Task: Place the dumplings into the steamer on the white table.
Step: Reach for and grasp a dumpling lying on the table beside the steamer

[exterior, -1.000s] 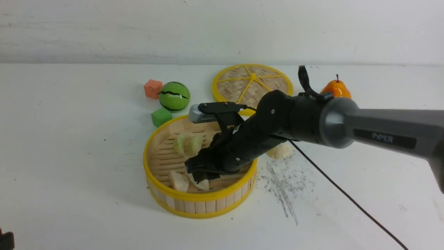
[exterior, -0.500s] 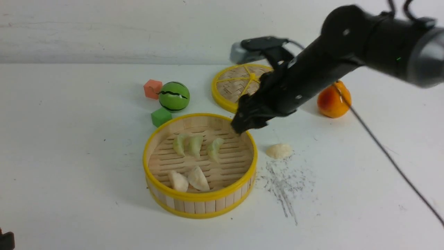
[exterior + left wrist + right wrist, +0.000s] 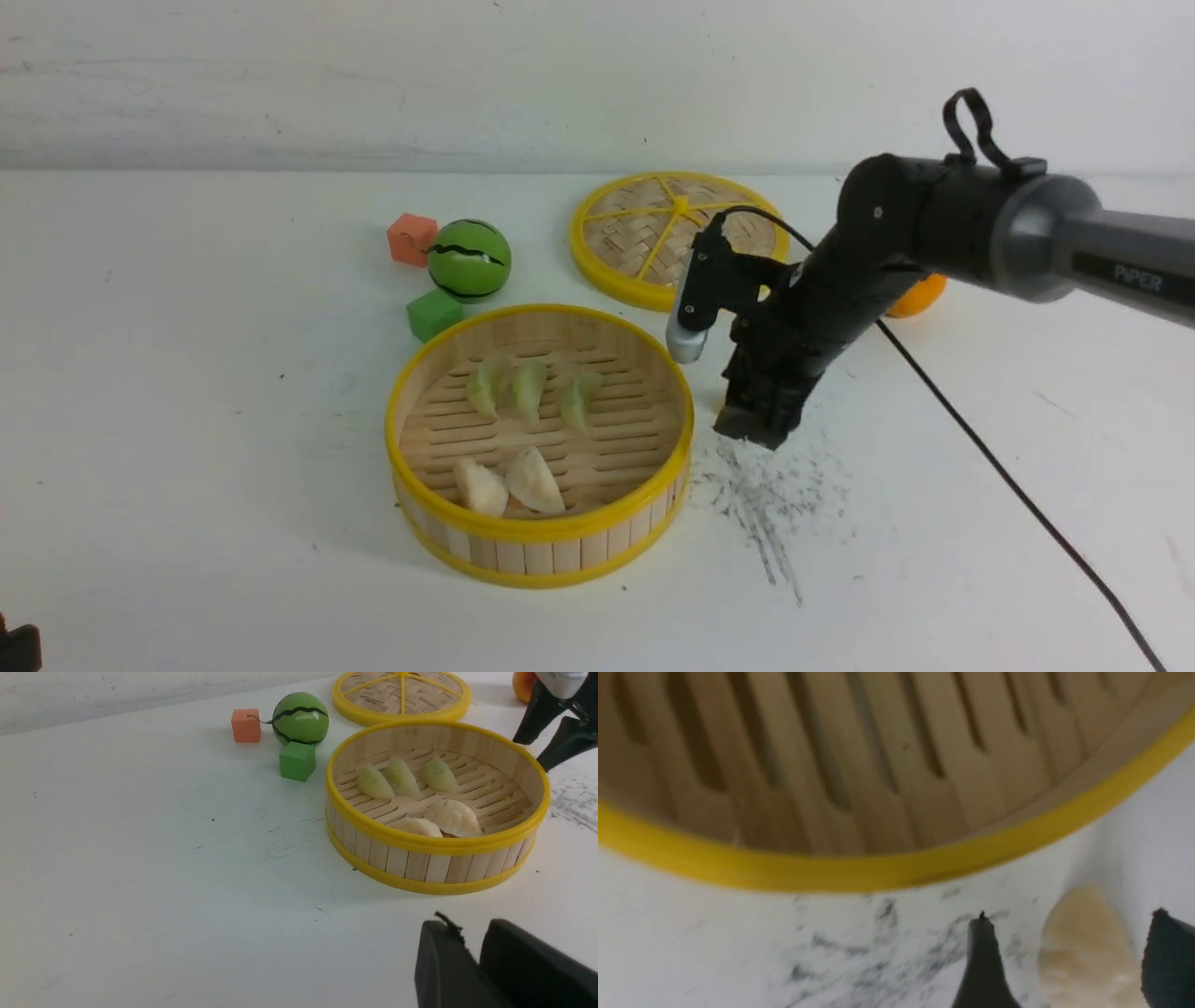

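Note:
The steamer [image 3: 541, 527] stands mid-table with three green dumplings [image 3: 527, 390] and two cream dumplings [image 3: 509, 483] on its floor; it also shows in the left wrist view [image 3: 434, 842]. A sixth cream dumpling [image 3: 1087, 947] lies on the white table [image 3: 187, 420] just right of the basket; my arm hides it in the front view. My right gripper [image 3: 752, 425] points down over it, open, with one finger on each side of it [image 3: 1070, 917]. My left gripper [image 3: 469, 926] is part open and empty, low near the table's front left.
The woven lid [image 3: 680, 233] lies behind the steamer. A toy watermelon [image 3: 470, 259], an orange cube [image 3: 412, 238] and a green cube [image 3: 434, 314] sit at the back left. An orange fruit [image 3: 920, 294] is behind my right arm. The arm's cable [image 3: 1008, 485] trails over the table.
My right gripper has left the steamer, where a second cream dumpling now lies, swung up and right, then come down around the cream dumpling on the table.

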